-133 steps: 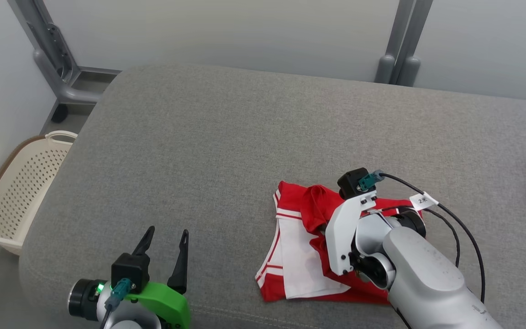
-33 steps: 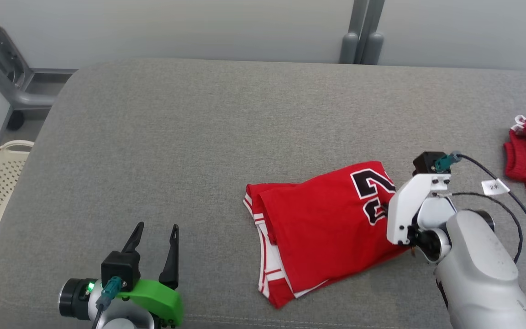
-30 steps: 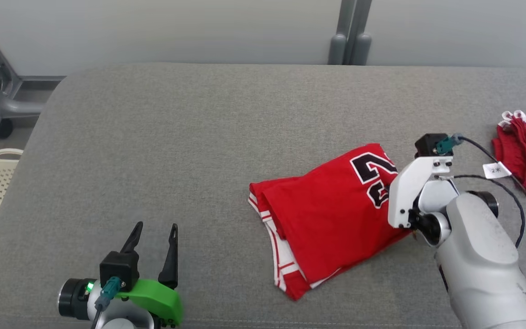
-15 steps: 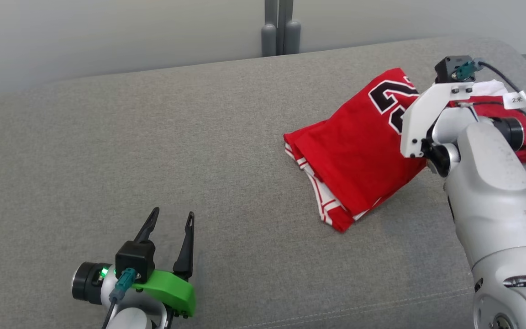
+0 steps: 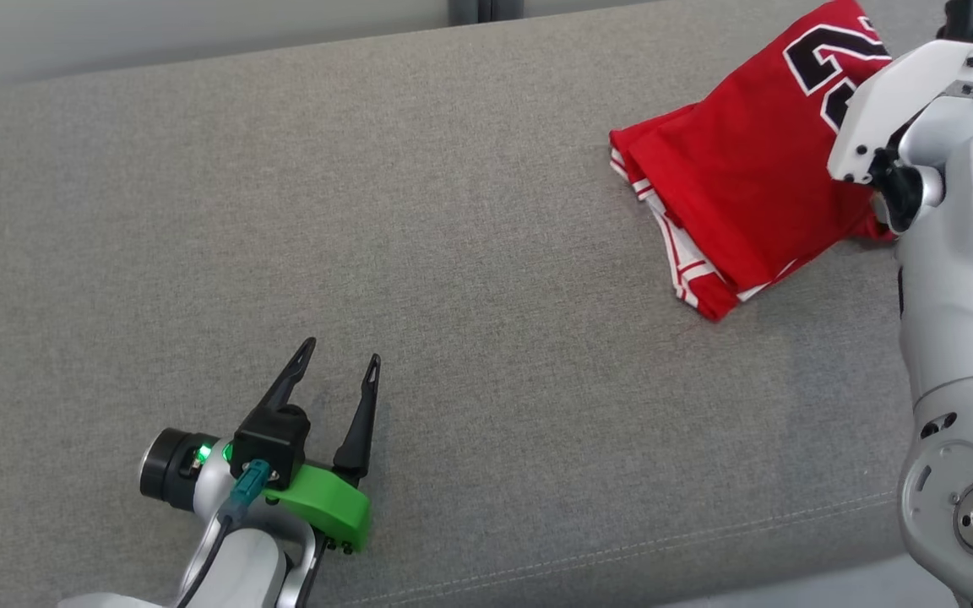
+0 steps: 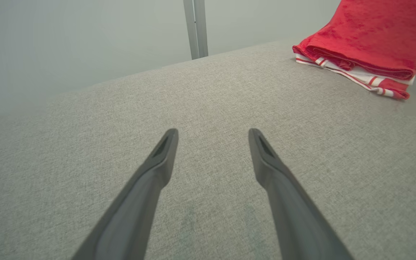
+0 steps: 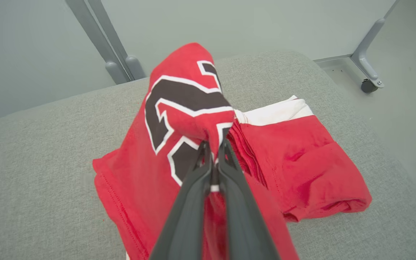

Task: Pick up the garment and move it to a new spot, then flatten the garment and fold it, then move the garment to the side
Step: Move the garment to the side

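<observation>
red garment [image 5: 740, 169]: folded, 1 o'clock, clamped in right gripper [image 7: 213, 146]
left gripper [image 5: 342, 351]: spread wide, empty, 7 o'clock
step: moving it aside
next: lower, let go

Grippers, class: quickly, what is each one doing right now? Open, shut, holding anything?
Left gripper: open, holding nothing, above the grey cushion.
Right gripper: shut on the folded red jersey.
</observation>
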You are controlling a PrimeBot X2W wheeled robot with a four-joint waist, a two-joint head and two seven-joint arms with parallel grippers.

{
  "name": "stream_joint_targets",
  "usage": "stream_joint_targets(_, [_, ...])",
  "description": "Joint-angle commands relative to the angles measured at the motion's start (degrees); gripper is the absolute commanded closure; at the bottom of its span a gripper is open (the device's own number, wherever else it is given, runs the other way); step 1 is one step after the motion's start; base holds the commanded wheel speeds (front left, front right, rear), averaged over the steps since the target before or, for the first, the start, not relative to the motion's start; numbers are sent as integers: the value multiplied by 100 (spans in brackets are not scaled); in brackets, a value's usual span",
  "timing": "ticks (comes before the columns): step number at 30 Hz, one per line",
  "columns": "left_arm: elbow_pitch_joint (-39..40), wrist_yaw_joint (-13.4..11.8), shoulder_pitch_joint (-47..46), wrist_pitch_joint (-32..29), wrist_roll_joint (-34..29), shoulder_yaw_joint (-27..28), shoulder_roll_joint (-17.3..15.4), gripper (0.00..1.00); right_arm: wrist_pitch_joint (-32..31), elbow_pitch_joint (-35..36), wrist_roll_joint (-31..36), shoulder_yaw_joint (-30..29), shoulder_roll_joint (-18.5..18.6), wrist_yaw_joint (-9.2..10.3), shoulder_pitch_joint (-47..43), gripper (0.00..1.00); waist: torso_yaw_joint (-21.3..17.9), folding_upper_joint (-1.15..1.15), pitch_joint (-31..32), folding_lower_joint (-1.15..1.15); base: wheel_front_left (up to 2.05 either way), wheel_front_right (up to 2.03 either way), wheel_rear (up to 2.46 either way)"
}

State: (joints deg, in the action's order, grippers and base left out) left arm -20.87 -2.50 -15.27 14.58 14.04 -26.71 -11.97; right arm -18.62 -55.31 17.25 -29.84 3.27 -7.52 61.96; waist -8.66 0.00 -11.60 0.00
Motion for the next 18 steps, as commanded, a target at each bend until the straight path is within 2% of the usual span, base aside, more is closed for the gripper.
stream_joint_targets(1, [32,17,-114,-22,-41,-9,-55,0,-12,42,69,-112,40,7,116,100,68,0,-231,0,0,0,0])
stream_joint_targets(7, [193,41,-296,-126,-94,-78,-110,0,-142,180,473,-669,205,7,351,100,85,0,-509,0,0,0,0])
stream_joint_targets(18, [194,31,-431,-168,-64,-166,-112,0,-427,470,1014,-540,667,7,550,100,-37,0,-589,0,0,0,0])
